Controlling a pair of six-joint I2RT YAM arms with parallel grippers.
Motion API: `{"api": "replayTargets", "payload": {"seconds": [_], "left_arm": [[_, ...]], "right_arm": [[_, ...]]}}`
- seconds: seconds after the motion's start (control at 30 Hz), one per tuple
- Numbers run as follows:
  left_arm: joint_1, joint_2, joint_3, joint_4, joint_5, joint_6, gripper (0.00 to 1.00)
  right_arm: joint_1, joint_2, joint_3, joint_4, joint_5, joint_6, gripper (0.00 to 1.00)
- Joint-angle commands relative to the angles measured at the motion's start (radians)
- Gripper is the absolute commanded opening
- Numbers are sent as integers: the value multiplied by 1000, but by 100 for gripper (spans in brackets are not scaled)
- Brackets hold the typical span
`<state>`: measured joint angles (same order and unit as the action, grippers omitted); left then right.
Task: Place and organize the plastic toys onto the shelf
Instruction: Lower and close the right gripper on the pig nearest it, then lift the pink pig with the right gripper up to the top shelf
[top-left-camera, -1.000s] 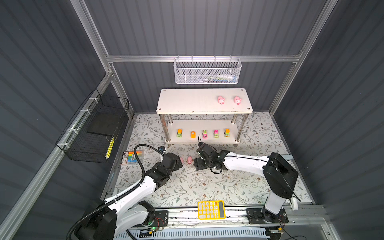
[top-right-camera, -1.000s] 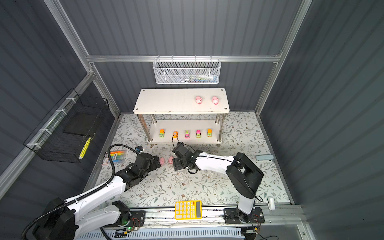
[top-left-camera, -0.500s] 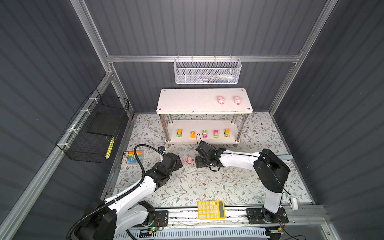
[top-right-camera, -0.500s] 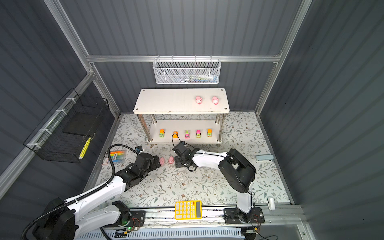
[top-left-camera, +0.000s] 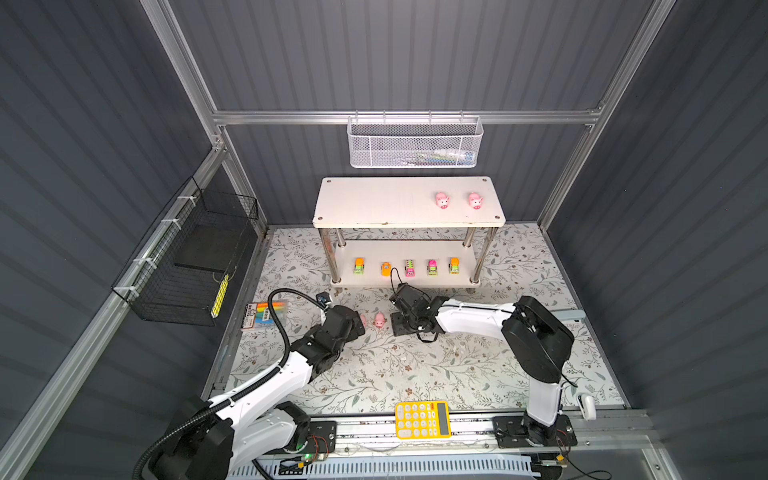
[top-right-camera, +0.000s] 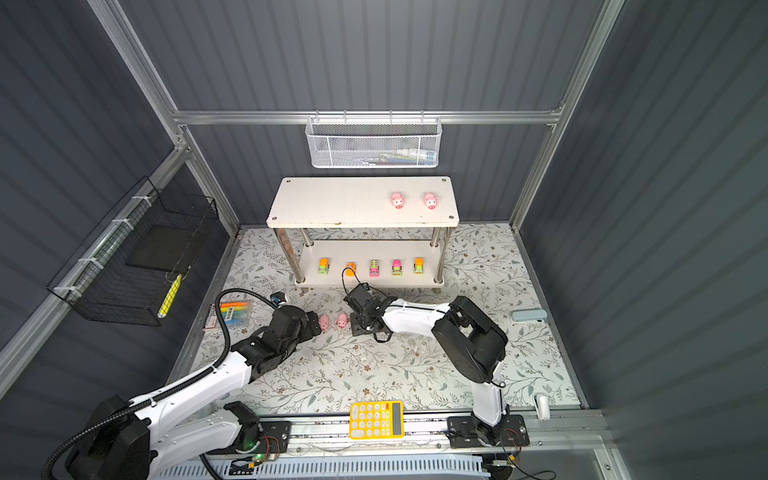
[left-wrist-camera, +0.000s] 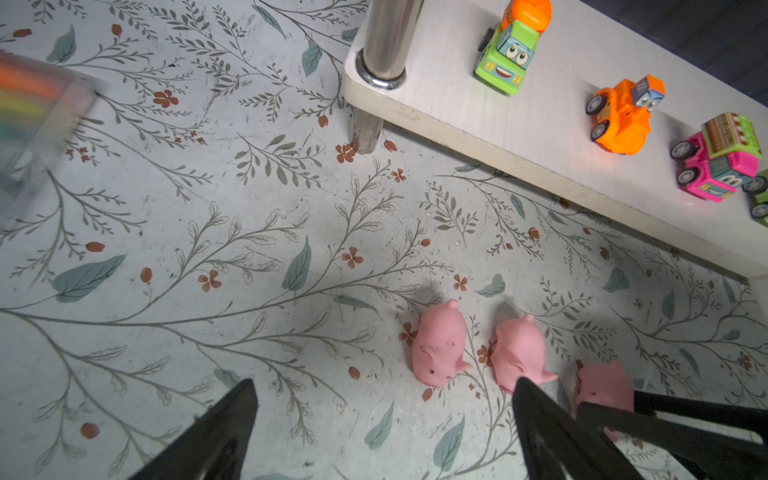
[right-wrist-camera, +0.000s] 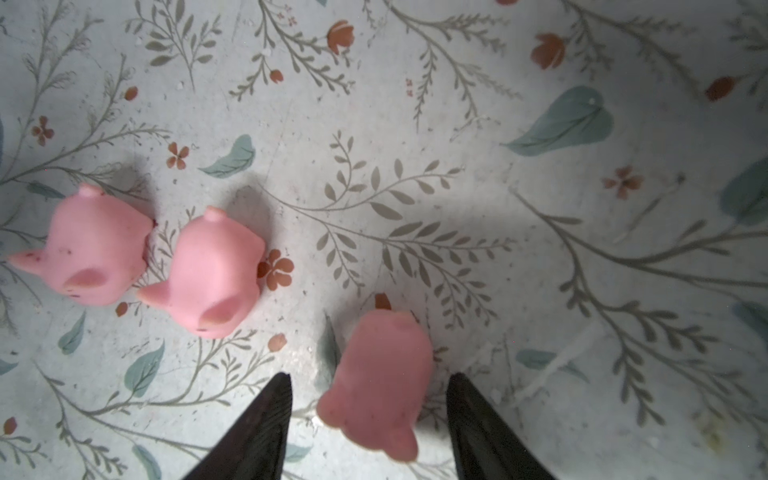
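Okay, my right gripper (right-wrist-camera: 365, 376) is down at the floral mat (right-wrist-camera: 540, 249), jaws apart and straddling one pink pig (right-wrist-camera: 378, 374). Thin gaps show on both sides of it, so nothing is gripped. Two more pigs (right-wrist-camera: 203, 270) stand side by side just beside it on the mat, nearly touching each other, tails pointing the same way. My left gripper (left-wrist-camera: 384, 380) is low near them, spread wide, empty. On the shelf (top-left-camera: 374, 203), a pair of pigs (top-left-camera: 442, 200) stands on the top board toward its right end, and five toy vehicles (top-left-camera: 409, 268) stand in a row on the lower board.
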<state>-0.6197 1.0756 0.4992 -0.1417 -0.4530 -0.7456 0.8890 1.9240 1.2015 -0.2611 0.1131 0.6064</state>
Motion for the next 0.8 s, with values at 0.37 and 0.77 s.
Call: {"api": "replayTargets", "payload": {"seconds": [0.37,0.77], "left_arm": [[6,-9,-4,-2,-6,-18,96],[6,2,-10,19,2,-21,96]], "right_arm": [[-2,24,34,-57,31,3,43],[0,-210,25,-265,39,-66,39]]}}
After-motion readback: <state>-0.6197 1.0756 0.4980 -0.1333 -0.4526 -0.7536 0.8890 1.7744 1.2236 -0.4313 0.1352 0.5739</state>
